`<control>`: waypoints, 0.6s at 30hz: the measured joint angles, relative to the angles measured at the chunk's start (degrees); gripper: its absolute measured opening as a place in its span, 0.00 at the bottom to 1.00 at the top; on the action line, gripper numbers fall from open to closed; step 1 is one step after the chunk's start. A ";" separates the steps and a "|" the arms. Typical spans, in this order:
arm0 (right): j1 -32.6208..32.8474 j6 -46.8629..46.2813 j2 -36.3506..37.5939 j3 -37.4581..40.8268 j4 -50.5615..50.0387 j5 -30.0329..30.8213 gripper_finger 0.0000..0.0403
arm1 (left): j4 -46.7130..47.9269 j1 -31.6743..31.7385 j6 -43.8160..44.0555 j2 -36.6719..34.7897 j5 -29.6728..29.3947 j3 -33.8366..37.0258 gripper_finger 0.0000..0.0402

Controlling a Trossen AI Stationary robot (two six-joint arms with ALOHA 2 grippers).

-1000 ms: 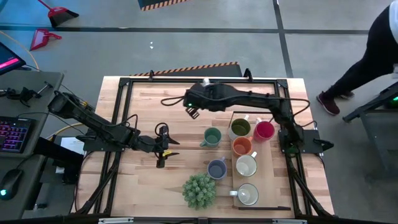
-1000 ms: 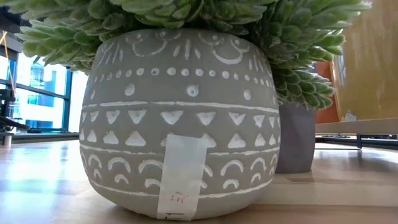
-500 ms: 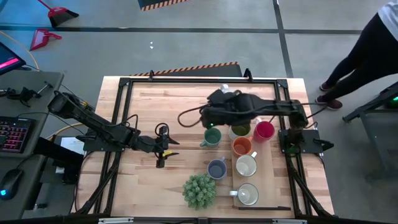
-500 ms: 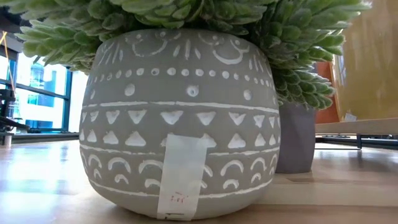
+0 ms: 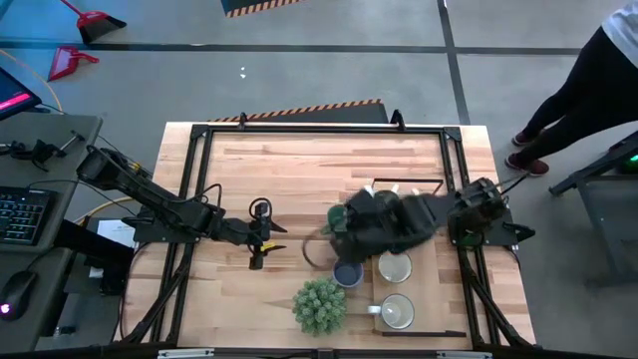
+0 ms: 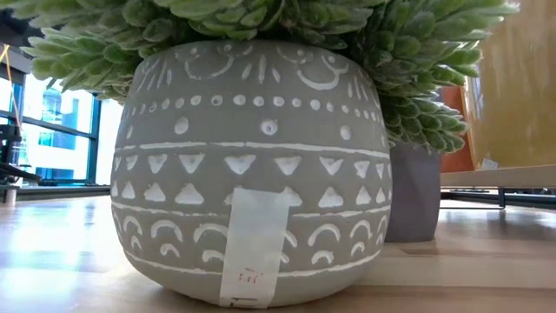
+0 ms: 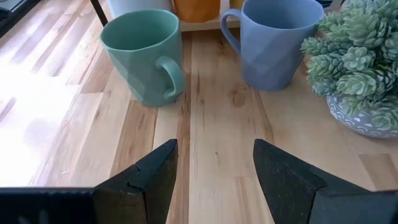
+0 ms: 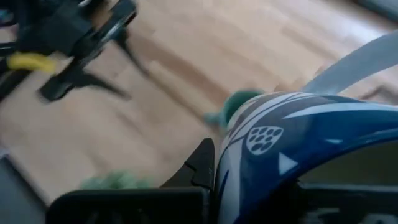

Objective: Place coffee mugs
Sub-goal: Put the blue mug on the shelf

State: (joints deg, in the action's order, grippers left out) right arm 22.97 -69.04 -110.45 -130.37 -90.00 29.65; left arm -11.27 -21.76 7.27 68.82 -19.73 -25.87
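Observation:
My right gripper [image 5: 347, 227] hangs blurred above the mugs, shut on a blue mug with white markings [image 8: 292, 155] that fills its wrist view. Below it, partly hidden by the arm, stand a green mug [image 7: 140, 56], a blue-grey mug [image 5: 347, 272] and an orange mug [image 7: 196, 7]. Two white mugs [image 5: 395, 266] stand on the wooden tray [image 5: 429, 331] at the right. My left gripper [image 5: 261, 237] waits open, low over the table's middle, pointing at the green and blue-grey mugs. All the standing mugs rest on their bases. My right gripper holds the blue-and-white mug clear of the table. One dark finger [image 8: 200, 167] lies against the mug's outer wall [image 8: 233, 162]. The mug itself hides the other finger and the place of contact. The fingers slant downward.
A spiky green plant [image 5: 319, 305] in a patterned grey pot [image 6: 252, 165] stands near the front edge, beside the blue-grey mug, and fills the low view. A dark frame runs around the table. A person's legs [image 5: 588, 90] show beyond the far right corner.
My right gripper has swung from the far middle of the table toward the near and right side, over the group of mugs. It rolled as it went and carried the mug along. The person beyond the table has stepped to the left.

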 joint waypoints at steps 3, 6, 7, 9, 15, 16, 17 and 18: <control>4.01 -6.36 0.00 0.00 0.00 0.48 0.02 | -0.01 0.00 0.01 0.00 0.01 0.02 0.49; 7.63 -12.75 0.00 0.00 -0.02 3.19 0.02 | -0.02 0.00 0.02 0.00 0.09 0.00 0.49; 8.63 -14.42 0.00 0.00 -0.02 3.54 0.02 | -0.03 0.00 0.02 0.00 0.11 0.02 0.49; 10.48 -17.44 -0.01 0.01 -0.02 3.54 0.02 | -0.04 0.00 0.02 0.00 0.13 0.02 0.49; 14.11 -20.93 -0.11 0.04 0.00 -2.49 0.02 | -0.10 0.00 0.80 0.00 2.16 0.00 0.49; 14.54 -20.99 -0.12 0.04 -0.02 -4.02 0.02 | -0.11 0.00 1.45 0.00 2.83 0.01 0.49; 15.03 -21.17 -0.11 0.04 -0.04 -5.39 0.02 | -0.11 0.00 2.12 0.00 3.25 0.00 0.49; 15.52 -21.62 -0.12 0.04 -0.02 -6.56 0.02 | -0.11 0.00 2.93 0.00 3.60 0.00 0.49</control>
State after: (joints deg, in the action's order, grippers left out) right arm 38.49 -90.66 -110.58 -130.32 -90.02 23.09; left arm -11.38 -21.76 10.20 68.82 -16.12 -25.87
